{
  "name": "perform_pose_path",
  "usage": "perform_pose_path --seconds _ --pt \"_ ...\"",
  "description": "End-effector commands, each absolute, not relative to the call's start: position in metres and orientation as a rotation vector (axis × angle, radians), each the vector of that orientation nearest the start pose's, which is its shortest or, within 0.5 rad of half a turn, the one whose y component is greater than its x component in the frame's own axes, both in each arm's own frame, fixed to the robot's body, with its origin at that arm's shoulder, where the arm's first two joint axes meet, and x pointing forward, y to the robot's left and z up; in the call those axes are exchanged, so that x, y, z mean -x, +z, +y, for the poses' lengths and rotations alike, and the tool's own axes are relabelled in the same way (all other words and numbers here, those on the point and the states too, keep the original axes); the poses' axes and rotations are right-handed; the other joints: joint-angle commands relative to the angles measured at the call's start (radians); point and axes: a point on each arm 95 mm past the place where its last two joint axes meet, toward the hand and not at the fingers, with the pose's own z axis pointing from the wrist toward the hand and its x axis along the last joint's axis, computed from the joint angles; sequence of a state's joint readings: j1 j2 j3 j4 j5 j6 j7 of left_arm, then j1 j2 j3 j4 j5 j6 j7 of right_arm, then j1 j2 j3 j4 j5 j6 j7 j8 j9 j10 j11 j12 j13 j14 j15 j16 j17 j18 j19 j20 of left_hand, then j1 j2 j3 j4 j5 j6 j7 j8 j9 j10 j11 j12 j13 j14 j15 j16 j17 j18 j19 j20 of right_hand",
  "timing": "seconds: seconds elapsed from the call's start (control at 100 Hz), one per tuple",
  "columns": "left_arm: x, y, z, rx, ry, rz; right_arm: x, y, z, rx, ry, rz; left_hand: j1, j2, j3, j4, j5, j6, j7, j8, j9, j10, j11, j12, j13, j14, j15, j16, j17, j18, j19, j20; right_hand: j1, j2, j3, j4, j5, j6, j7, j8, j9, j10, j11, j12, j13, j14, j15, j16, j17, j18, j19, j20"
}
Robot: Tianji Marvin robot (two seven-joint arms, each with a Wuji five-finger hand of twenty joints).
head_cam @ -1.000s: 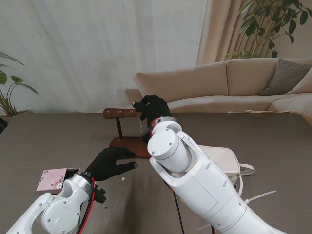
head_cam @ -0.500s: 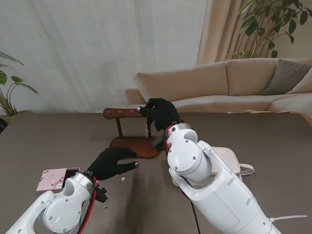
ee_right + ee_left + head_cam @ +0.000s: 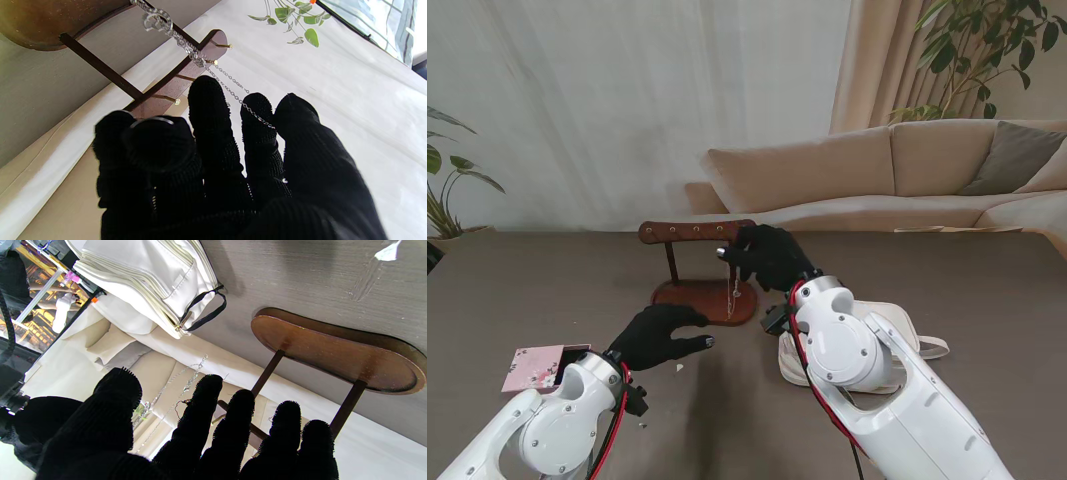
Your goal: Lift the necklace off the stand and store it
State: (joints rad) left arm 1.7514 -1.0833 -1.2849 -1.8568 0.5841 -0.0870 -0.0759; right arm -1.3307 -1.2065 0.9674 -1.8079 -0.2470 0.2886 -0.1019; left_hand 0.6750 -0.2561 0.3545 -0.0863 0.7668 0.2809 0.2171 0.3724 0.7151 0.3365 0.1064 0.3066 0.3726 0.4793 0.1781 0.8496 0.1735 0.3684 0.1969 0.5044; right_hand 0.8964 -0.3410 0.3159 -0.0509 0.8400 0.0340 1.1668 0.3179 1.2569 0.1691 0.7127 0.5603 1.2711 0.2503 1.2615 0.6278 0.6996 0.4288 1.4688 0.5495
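The dark grey woven surface (image 3: 987, 290) carries everything, with a cream sofa (image 3: 897, 170) behind it. On it, to the right, lies a cream fabric pouch with a dark zip pull (image 3: 892, 335); toward the middle stands a dark brown wooden T-bar stand on an oval base (image 3: 697, 232); at the near left sits a small pink floral box (image 3: 532, 367).

The right hand (image 3: 767, 255), in a black knit glove, sits at the right end of the stand's crossbar. Its fingers are curled together and the thin silver chain necklace (image 3: 732, 280) runs out from between its fingertips (image 3: 257, 106), so it has the chain pinched. In the right wrist view the chain runs from the fingers past the brass pegs (image 3: 215, 62), and whether it has cleared them cannot be told. In the stand view the rest dangles beside the crossbar, over the base.

The left hand (image 3: 659, 335) hovers near the base, fingers spread, holding nothing.

The necklace looks very light, limp and slippery, likely to swing, tangle or snag on a peg. The safest hold is probably a firm pinch on the chain itself near its top, lifting straight clear.
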Motion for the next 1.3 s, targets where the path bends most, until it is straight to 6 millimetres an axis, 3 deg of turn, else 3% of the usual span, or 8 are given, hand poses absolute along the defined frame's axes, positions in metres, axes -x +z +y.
perform_pose_path --seconds 0.0,0.22,0.52,0.73,0.97,1.11,1.16,1.29 --pt "-0.346 -0.293 -0.024 1.537 -1.873 1.421 -0.411 -0.209 0.128 1.966 -2.391 -1.218 0.02 0.049 -0.018 0.045 -0.022 -0.024 -0.012 0.0 -0.012 0.003 -0.003 0.003 0.006 0.007 -0.009 -0.009 -0.007 -0.008 0.0 0.011 0.007 -0.02 0.002 -0.021 0.016 -0.017 -0.003 0.021 0.04 -0.029 -0.01 0.018 0.033 -0.022 0.027 0.012 0.185 0.008 0.058 -0.024" --pt "-0.337 -0.288 -0.01 1.511 -1.769 1.504 -0.403 -0.212 0.122 1.891 -2.398 -1.266 0.017 0.045 -0.017 0.045 -0.081 -0.039 -0.041 -0.013 -0.041 -0.009 -0.009 0.001 -0.015 -0.011 -0.017 -0.016 -0.022 -0.025 -0.005 0.011 0.002 -0.018 0.006 -0.021 0.013 -0.024 -0.002 0.023 0.039 -0.035 -0.01 0.019 0.033 -0.036 0.025 0.012 0.187 -0.002 0.058 -0.025" --pt "-0.315 -0.276 0.028 1.431 -1.565 1.593 -0.393 -0.216 0.115 1.846 -2.383 -1.283 -0.006 0.004 -0.001 0.046 -0.21 -0.049 -0.104 -0.056 -0.14 -0.045 -0.027 -0.007 -0.092 -0.053 -0.04 -0.038 -0.091 -0.076 -0.032 0.004 0.0 -0.02 0.01 -0.022 0.013 -0.025 0.0 0.022 0.039 -0.035 -0.011 0.02 0.033 -0.034 0.025 0.013 0.188 -0.005 0.058 -0.025" --pt "-0.304 -0.275 0.055 1.403 -1.425 1.629 -0.387 -0.219 0.114 1.823 -2.366 -1.295 -0.061 -0.061 0.106 0.032 -0.291 -0.043 -0.128 -0.094 -0.229 -0.07 -0.043 -0.035 -0.162 -0.081 -0.06 -0.117 -0.148 -0.122 -0.063 -0.013 -0.001 -0.019 0.012 -0.022 0.013 -0.024 0.0 0.021 0.04 -0.036 -0.011 0.02 0.032 -0.036 0.024 0.012 0.188 -0.005 0.058 -0.026" --pt "-0.3 -0.285 0.087 1.381 -1.254 1.685 -0.382 -0.22 0.111 1.801 -2.349 -1.317 -0.138 -0.113 0.182 0.008 -0.448 -0.015 -0.19 -0.143 -0.411 -0.105 -0.081 -0.081 -0.288 -0.155 -0.098 -0.237 -0.244 -0.22 -0.121 -0.068 -0.002 -0.018 0.013 -0.022 0.01 -0.026 0.001 0.021 0.039 -0.039 -0.012 0.02 0.033 -0.037 0.023 0.012 0.188 -0.005 0.058 -0.026" --pt "-0.298 -0.29 0.106 1.389 -1.147 1.715 -0.381 -0.221 0.108 1.803 -2.335 -1.325 -0.148 -0.147 0.183 -0.012 -0.534 0.012 -0.218 -0.166 -0.5 -0.114 -0.091 -0.099 -0.351 -0.202 -0.108 -0.299 -0.226 -0.257 -0.187 -0.186 -0.002 -0.018 0.013 -0.022 0.012 -0.023 0.002 0.021 0.039 -0.036 -0.012 0.02 0.033 -0.037 0.024 0.013 0.188 -0.005 0.058 -0.026" --pt "-0.297 -0.292 0.113 1.39 -1.106 1.727 -0.38 -0.222 0.108 1.803 -2.329 -1.328 -0.156 -0.162 0.196 -0.021 -0.561 0.019 -0.219 -0.171 -0.53 -0.114 -0.092 -0.103 -0.361 -0.219 -0.116 -0.328 -0.217 -0.27 -0.205 -0.257 -0.002 -0.019 0.013 -0.022 0.012 -0.024 0.002 0.021 0.039 -0.036 -0.011 0.02 0.033 -0.037 0.025 0.013 0.188 -0.005 0.058 -0.026" --pt "-0.294 -0.297 0.128 1.4 -1.017 1.738 -0.378 -0.223 0.107 1.8 -2.32 -1.335 -0.169 -0.199 0.231 -0.033 -0.599 0.035 -0.222 -0.176 -0.568 -0.114 -0.093 -0.105 -0.358 -0.229 -0.142 -0.417 -0.215 -0.285 -0.21 -0.337 -0.002 -0.018 0.014 -0.022 0.01 -0.025 0.002 0.021 0.04 -0.037 -0.011 0.02 0.033 -0.038 0.026 0.013 0.188 -0.005 0.058 -0.026"
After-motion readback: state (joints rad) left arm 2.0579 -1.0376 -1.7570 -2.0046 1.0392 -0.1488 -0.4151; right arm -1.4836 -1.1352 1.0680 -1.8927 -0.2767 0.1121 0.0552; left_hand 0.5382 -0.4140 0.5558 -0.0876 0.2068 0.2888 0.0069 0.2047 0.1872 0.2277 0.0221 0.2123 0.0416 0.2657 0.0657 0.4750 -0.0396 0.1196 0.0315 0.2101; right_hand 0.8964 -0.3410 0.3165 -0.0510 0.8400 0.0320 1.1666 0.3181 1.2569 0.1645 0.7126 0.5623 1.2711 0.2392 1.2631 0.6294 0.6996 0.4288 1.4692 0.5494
